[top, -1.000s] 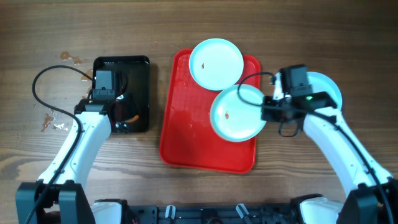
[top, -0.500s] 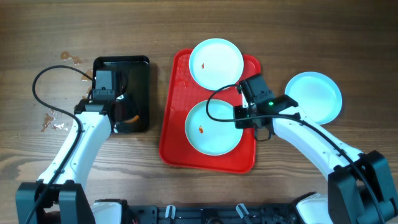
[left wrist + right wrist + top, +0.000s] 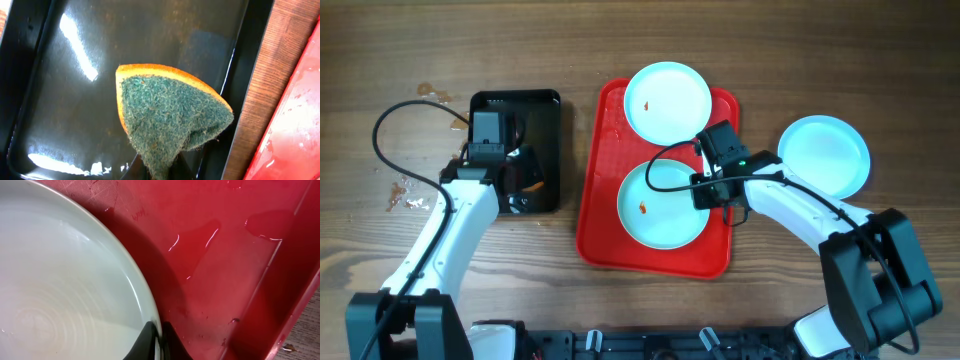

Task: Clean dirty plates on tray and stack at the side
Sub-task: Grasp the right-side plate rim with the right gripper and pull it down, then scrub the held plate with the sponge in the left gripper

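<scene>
Right claw (image 3: 702, 190) is clamped on the right rim of the near plate (image 3: 663, 205), inside the tray (image 3: 608, 150). That plate lies in the tray's near half. Only a narrow strip of red separates its gripped edge from the tray's right wall, while wider bare bands run along the tray's left side and near edge. The far plate (image 3: 668, 102) covers the tray's far end and overhangs the far rim. Its rim comes close to the near plate's; they do not touch. A third plate (image 3: 825, 155) lies flat on the table (image 3: 770, 50) right of the tray, well apart from it, with bare wood all round. The black tray (image 3: 515, 97) sits left of the tray, a strip of wood between them.

The tray floor is textured and wet, with streaks of water (image 3: 200, 235) near its right wall. A dark shadow falls on the red beside the gripped rim. Each plate on the tray carries a small reddish stain (image 3: 643, 208).

In the right wrist view the two dark fingertips (image 3: 150, 342) are nearly together, with the rim thin between them. The left claw (image 3: 517, 188), over the black tray, pinches a sponge (image 3: 170, 115), green scouring face toward the camera and orange edge on top. Whether the sponge touches the black floor I cannot tell.
</scene>
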